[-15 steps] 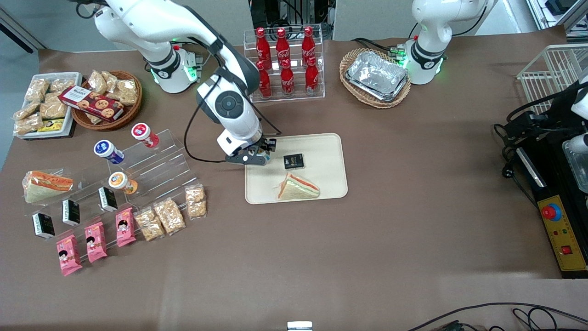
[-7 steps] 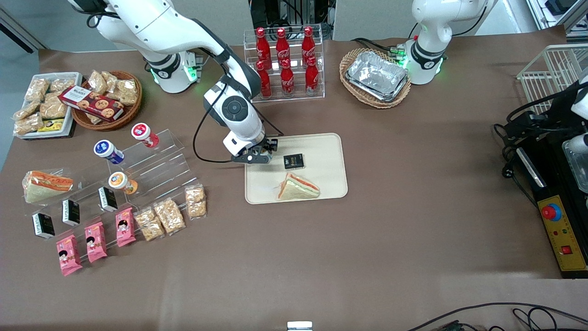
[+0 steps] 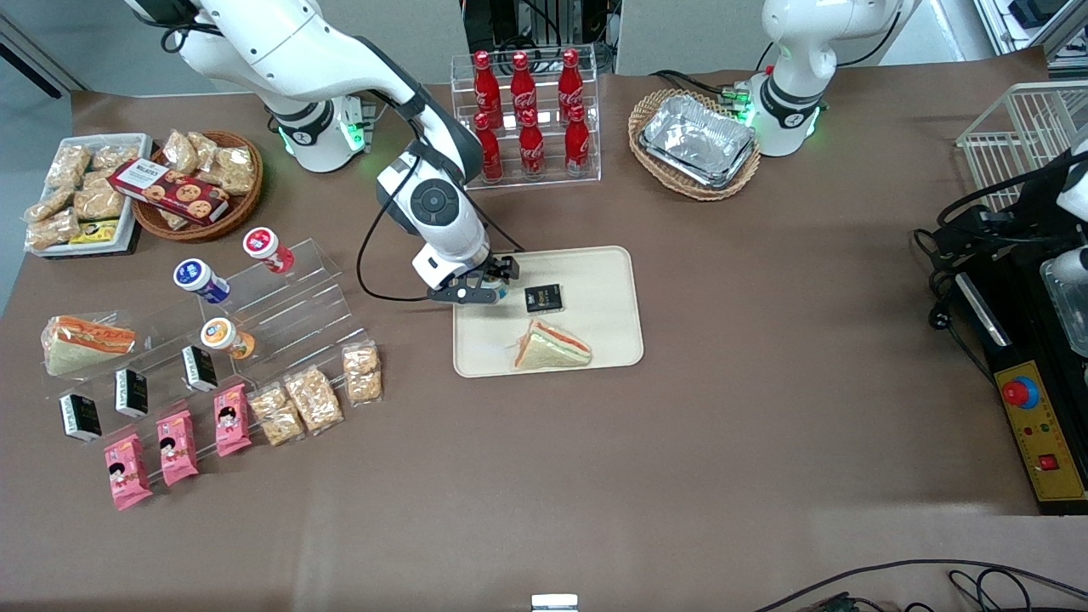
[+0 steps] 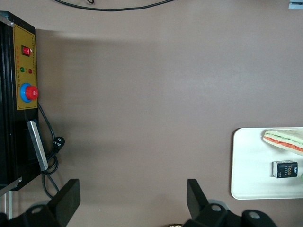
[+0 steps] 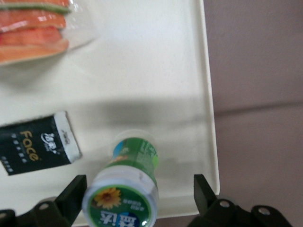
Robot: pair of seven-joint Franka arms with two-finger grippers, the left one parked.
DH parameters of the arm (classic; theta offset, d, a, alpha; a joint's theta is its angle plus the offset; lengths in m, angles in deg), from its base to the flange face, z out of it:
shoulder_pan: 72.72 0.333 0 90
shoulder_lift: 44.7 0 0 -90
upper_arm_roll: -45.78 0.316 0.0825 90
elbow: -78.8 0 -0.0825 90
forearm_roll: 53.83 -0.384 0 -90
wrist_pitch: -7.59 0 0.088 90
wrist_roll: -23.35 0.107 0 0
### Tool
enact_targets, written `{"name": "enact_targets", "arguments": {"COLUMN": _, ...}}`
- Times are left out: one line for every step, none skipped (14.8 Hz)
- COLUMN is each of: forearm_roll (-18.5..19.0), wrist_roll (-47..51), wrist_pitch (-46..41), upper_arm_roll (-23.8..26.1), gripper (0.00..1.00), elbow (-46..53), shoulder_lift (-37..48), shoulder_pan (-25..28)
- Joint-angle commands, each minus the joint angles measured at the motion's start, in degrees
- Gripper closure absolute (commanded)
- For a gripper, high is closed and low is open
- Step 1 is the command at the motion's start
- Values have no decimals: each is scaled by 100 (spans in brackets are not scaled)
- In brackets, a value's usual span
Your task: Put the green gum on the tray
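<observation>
Gripper (image 3: 481, 289) fingers now spread wide vs. a sec ago; green gum (image 5: 127, 189) released, resting on tray (image 5: 189, 56) approx. 12 o'clock edge—placement effectively done.

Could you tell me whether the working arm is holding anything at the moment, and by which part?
Nothing: the gripper hangs open above the green gum, which stands on the tray.

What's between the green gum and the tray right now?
Nothing visible. The green gum already stands on the tray beside the black packet, with the gripper open above it, jaws apart and clear of it.
</observation>
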Motion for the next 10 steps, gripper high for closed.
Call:
{"name": "enact_targets", "arguments": {"forearm_roll": 97, "wrist_roll": 92, "wrist_pitch": -600, "upper_arm_roll": -48, "gripper": 0, "elbow": 126, "shoulder_lift": 597, "shoulder_pan": -56}}
{"name": "enact_targets", "arguments": {"forearm_roll": 97, "wrist_roll": 74, "wrist_pitch": -986, "upper_arm_roll": -48, "gripper": 0, "elbow": 266, "shoulder_lift": 799, "shoulder_pan": -125}}
{"name": "enact_targets", "arguments": {"forearm_roll": 97, "wrist_roll": 57, "wrist_pitch": -1442, "upper_arm_roll": -48, "gripper": 0, "elbow": 476, "shoulder_lift": 967, "shoulder_pan": -187}}
{"name": "enact_targets", "arguments": {"forearm_roll": 97, "wrist_roll": 39, "wrist_pitch": -1899, "upper_arm_roll": -48, "gripper": 0, "elbow": 704, "shoulder_lift": 1134, "shoulder_pan": -266}}
{"name": "enact_targets", "arguments": {"forearm_roll": 106, "wrist_roll": 4, "wrist_pitch": -2252, "upper_arm_roll": -48, "gripper": 0, "elbow": 881, "shoulder_lift": 1292, "shoulder_pan": -371}}
{"name": "enact_targets", "arguments": {"forearm_roll": 106, "wrist_roll": -40, "wrist_pitch": -2534, "upper_arm_roll": -39, "gripper": 0, "elbow": 1057, "shoulder_lift": 1441, "shoulder_pan": -529}}
{"name": "enact_targets", "arguments": {"forearm_roll": 106, "wrist_roll": -170, "wrist_pitch": -2745, "upper_arm_roll": -39, "gripper": 0, "elbow": 1232, "shoulder_lift": 1556, "shoulder_pan": -678}}
{"name": "enact_targets", "arguments": {"forearm_roll": 106, "wrist_roll": -328, "wrist_pitch": -2974, "upper_arm_roll": -48, "gripper": 0, "elbow": 1408, "shoulder_lift": 1653, "shoulder_pan": -828}}
{"name": "enact_targets", "arguments": {"forearm_roll": 97, "wrist_roll": -556, "wrist_pitch": -3298, "upper_arm_roll": -57, "gripper": 0, "elbow": 1627, "shoulder_lift": 1724, "shoulder_pan": -1073}}
{"name": "enact_targets", "arguments": {"forearm_roll": 97, "wrist_roll": -950, "wrist_pitch": -3597, "upper_arm_roll": -65, "gripper": 0, "elbow": 1882, "shoulder_lift": 1750, "shoulder_pan": -1371}}
